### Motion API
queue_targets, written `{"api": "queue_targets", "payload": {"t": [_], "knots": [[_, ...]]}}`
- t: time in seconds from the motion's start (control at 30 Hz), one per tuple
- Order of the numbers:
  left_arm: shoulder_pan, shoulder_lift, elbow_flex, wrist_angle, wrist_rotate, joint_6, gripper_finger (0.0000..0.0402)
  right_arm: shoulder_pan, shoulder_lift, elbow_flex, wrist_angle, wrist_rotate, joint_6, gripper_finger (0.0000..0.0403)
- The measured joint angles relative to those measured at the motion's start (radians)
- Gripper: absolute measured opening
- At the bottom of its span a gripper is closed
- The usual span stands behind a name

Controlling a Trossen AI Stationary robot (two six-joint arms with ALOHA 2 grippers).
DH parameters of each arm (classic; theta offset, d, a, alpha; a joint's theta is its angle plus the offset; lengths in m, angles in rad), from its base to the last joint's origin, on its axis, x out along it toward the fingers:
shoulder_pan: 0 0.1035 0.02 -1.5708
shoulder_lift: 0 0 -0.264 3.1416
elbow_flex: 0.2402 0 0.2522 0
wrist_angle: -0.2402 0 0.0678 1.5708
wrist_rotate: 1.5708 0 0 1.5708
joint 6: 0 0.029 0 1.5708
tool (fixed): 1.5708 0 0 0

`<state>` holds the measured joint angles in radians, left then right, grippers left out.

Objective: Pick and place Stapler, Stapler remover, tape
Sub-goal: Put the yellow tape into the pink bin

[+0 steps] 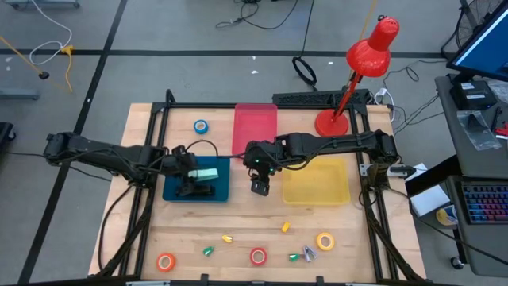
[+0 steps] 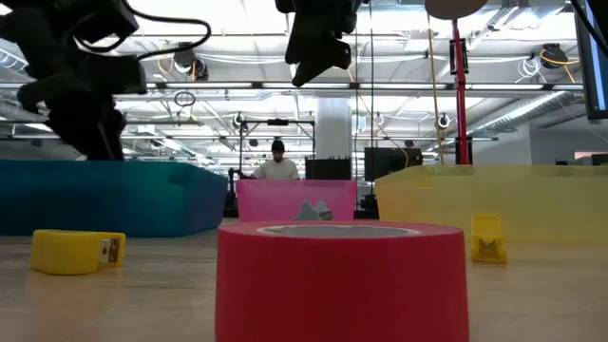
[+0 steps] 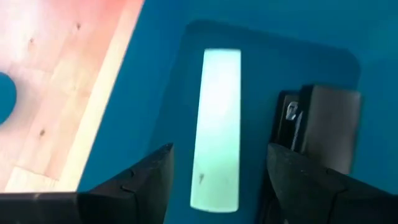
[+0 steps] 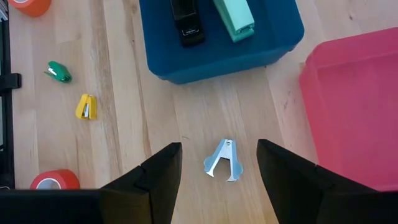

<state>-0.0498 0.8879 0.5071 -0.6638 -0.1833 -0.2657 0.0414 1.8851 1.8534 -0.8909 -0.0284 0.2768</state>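
Three trays sat mid-table: a blue tray [image 1: 171, 191] holding a mint stapler [image 4: 235, 18] and a black stapler [image 4: 185, 20], a pink tray [image 1: 255, 127] and a yellow tray [image 1: 316, 183]. Left gripper [image 3: 217, 177], fingers apart and empty, hung over the mint stapler. Right gripper [image 4: 217, 171], likewise spread and empty, hovered above a pale-blue staple remover [image 4: 222, 160] on bare wood between the trays. Four tape rolls lay apart: blue tape [image 1: 201, 126], orange tape [image 1: 165, 261], red tape [image 1: 258, 256], yellow tape [image 1: 325, 241].
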Motion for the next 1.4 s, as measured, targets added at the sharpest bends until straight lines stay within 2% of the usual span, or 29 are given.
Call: {"api": "queue_targets", "payload": {"t": [0.37, 0.67, 0.9, 1.07, 1.23, 1.4], "knots": [[-0.001, 0.000, 0.173, -0.068, 0.027, -0.155, 0.0255, 0.000, 0.000, 0.000, -0.066, 0.000, 0.000, 0.0203], [-0.025, 0.000, 0.201, -0.022, 0.130, -0.354, 0.0255, 0.021, 0.000, 0.000, -0.311, 0.001, 0.050, 0.0203], [-0.078, 0.000, 0.201, 0.025, 0.130, -0.413, 0.0255, 0.098, 0.000, 0.000, -0.511, -0.002, 0.148, 0.0203], [-0.109, 0.002, 0.201, 0.078, 0.082, -0.414, 0.0255, 0.192, 0.000, -0.001, -0.679, -0.008, 0.298, 0.0203], [-0.122, 0.002, 0.201, 0.092, 0.022, -0.390, 0.0255, 0.301, -0.008, -0.053, -0.647, -0.175, 0.443, 0.0203], [-0.122, 0.002, 0.201, 0.093, -0.007, -0.383, 0.0255, 0.410, -0.020, -0.159, -0.609, -0.236, 0.619, 0.0203]]}}
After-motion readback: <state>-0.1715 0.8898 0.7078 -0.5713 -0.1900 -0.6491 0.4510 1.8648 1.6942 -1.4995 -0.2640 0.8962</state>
